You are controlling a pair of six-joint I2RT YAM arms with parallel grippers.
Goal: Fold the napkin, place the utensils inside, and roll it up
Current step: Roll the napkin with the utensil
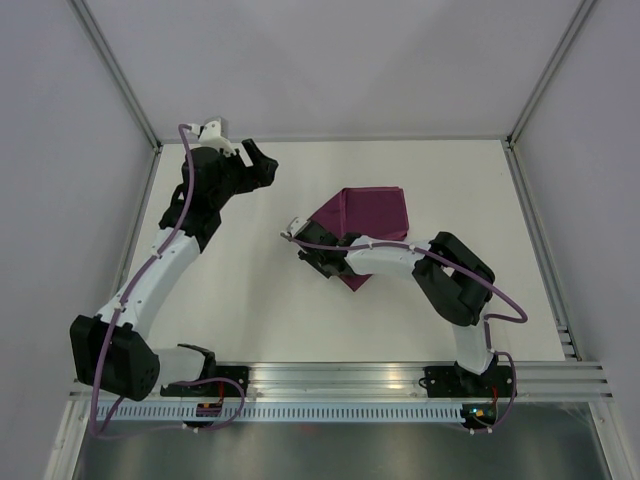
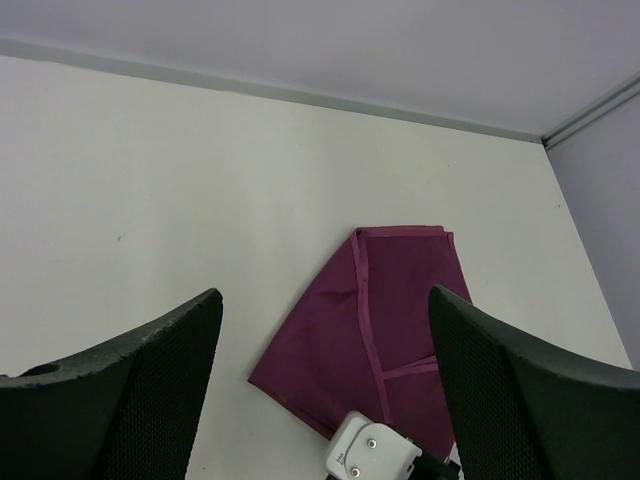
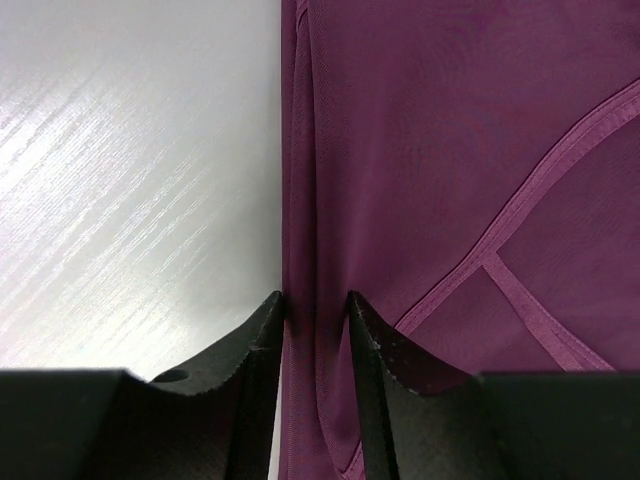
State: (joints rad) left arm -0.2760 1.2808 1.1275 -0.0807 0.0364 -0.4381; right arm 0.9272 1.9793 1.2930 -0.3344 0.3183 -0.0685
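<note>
The magenta-purple napkin (image 1: 372, 213) lies folded in the middle of the white table (image 1: 240, 300). It also shows in the left wrist view (image 2: 405, 300) and the right wrist view (image 3: 450, 150). My right gripper (image 1: 318, 258) is at the napkin's near left edge. Its fingers (image 3: 258, 345) are closing on a bunched fold of that edge, seen from its own camera (image 3: 316, 300). My left gripper (image 1: 262, 165) is open and empty at the back left, apart from the cloth (image 2: 325, 294). The knife is not in view.
The right arm's white wrist housing (image 2: 372, 450) sits over the napkin's near corner. Grey walls enclose the table on the left, back and right. A metal rail (image 1: 350, 375) runs along the near edge.
</note>
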